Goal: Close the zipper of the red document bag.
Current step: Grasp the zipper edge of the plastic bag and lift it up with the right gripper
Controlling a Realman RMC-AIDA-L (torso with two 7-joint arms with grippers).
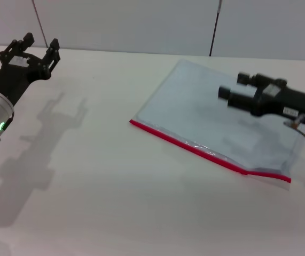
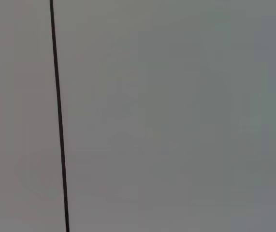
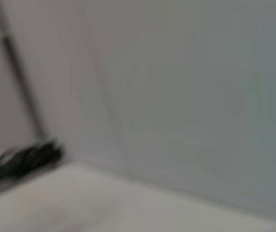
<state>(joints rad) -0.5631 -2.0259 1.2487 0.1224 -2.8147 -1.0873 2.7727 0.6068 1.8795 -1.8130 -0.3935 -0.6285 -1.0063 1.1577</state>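
The red document bag (image 1: 205,114) lies flat on the white table, right of centre; it is a pale blue-grey translucent pouch. Its zipper (image 1: 195,148), a thin red strip, runs along the near long edge from the left corner to the right corner. I cannot make out the slider. My right gripper (image 1: 233,87) hovers over the bag's far right part, pointing left, open with nothing between its fingers. My left gripper (image 1: 41,45) is held up at the far left, well away from the bag and open. Neither wrist view shows the bag.
The white table (image 1: 99,181) stretches wide to the left of and in front of the bag. A grey wall (image 1: 141,24) with dark vertical seams (image 2: 58,111) stands behind it. A blurred dark shape (image 3: 24,162) shows far off in the right wrist view.
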